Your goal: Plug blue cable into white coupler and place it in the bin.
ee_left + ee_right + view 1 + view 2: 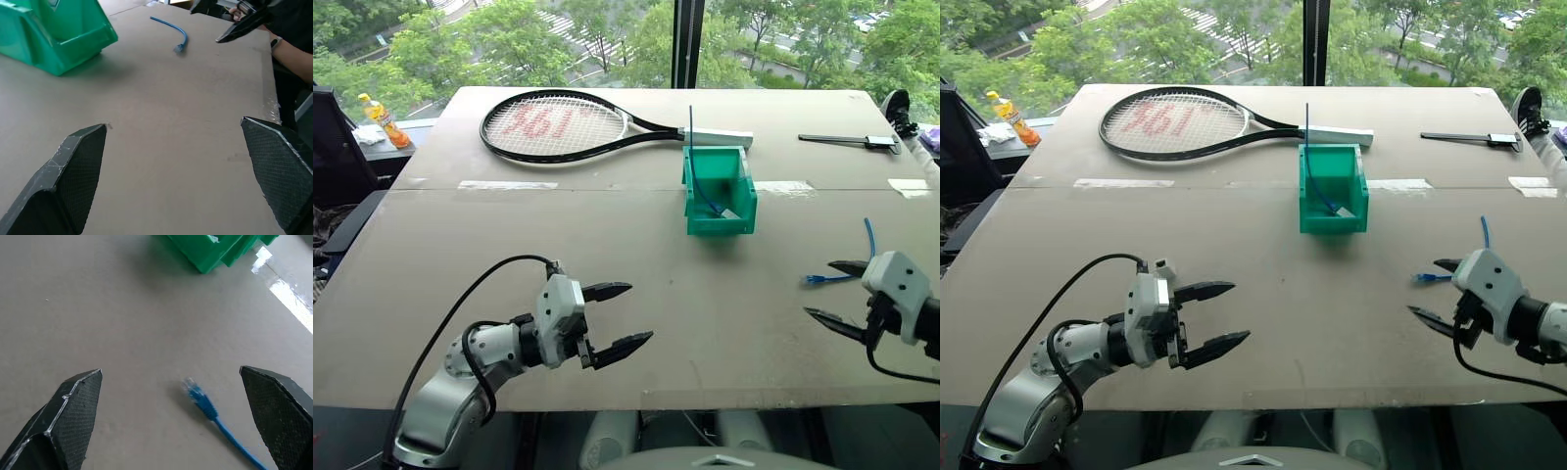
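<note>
The blue cable (827,279) lies curved on the table at the right, its plug end (198,396) facing the bin (720,227). My right gripper (820,289) hovers open just over that plug end, a finger on each side and apart from it. The teal bin stands mid-table, farther back. A stiff blue cable (691,147) stands upright in it, with a tiny white block (729,213) that looks like a white coupler at its foot. My left gripper (639,311) is open and empty over bare table at the front left, pointing right.
A tennis racket (558,122) lies behind the bin. Tape strips (507,184) run along the board seam. A black tool (862,142) rests at the back right, a bottle (384,119) off the table's left. A person's arm (293,54) shows beyond the right gripper.
</note>
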